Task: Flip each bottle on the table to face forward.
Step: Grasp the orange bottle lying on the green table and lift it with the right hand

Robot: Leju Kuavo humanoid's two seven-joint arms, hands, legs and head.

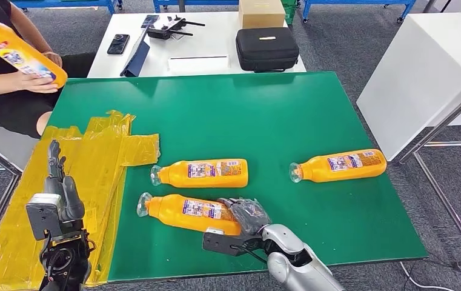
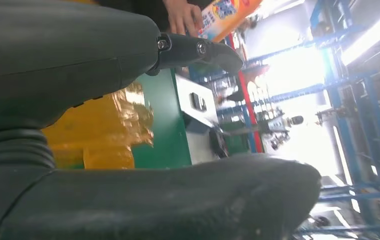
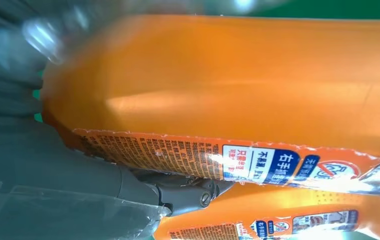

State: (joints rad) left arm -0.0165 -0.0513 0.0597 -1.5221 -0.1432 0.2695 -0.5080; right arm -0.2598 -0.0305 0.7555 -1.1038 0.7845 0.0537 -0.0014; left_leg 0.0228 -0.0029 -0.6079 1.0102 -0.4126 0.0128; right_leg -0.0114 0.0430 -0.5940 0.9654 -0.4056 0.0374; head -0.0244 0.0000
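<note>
Three orange bottles lie on their sides on the green table [image 1: 312,115], caps pointing left. My right hand [image 1: 249,215] grips the base end of the nearest bottle [image 1: 185,212], whose label side [image 3: 257,162] shows close up in the right wrist view with a finger [image 3: 188,192] under it. The middle bottle [image 1: 203,173] lies just beyond it, also seen as a bottle [image 3: 277,220] in the right wrist view. The third bottle [image 1: 343,165] lies to the right. My left hand [image 1: 58,188] hovers over the yellow tape with its fingers straight and apart, holding nothing.
A person at the far left holds a fourth orange bottle [image 1: 16,51], seen too as the bottle [image 2: 225,15] in the left wrist view. Yellow tape [image 1: 94,163] covers the table's left part. Behind, a white table [image 1: 215,36] carries a black case [image 1: 267,48], a box [image 1: 261,12] and a phone [image 1: 118,43].
</note>
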